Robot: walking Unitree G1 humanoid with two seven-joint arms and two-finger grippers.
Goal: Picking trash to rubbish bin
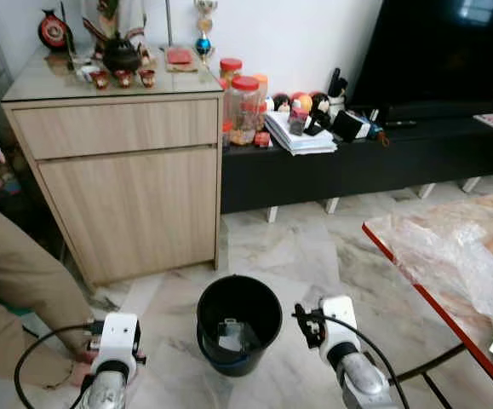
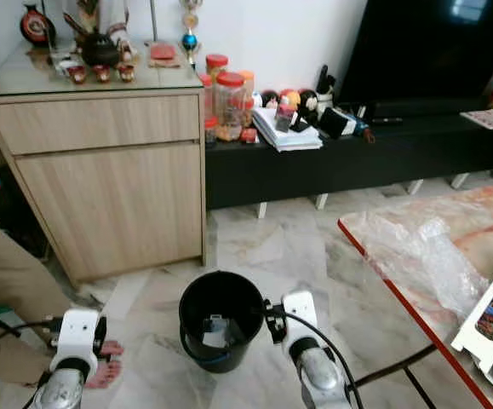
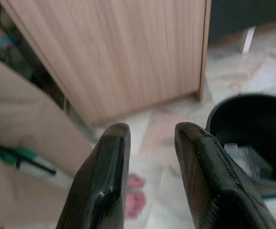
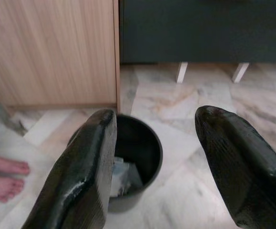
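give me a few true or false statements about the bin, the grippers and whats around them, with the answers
1. The black bin already has something lying in it. True.
2. The right gripper is shut on a piece of trash. False: its fingers are spread apart and hold nothing.
3. The bin stands on top of the wooden cabinet. False: it stands on the marble floor, in front of the cabinet.
4. A person's bare feet are on the floor near the bin. True.
5. The left gripper is open and empty. True.
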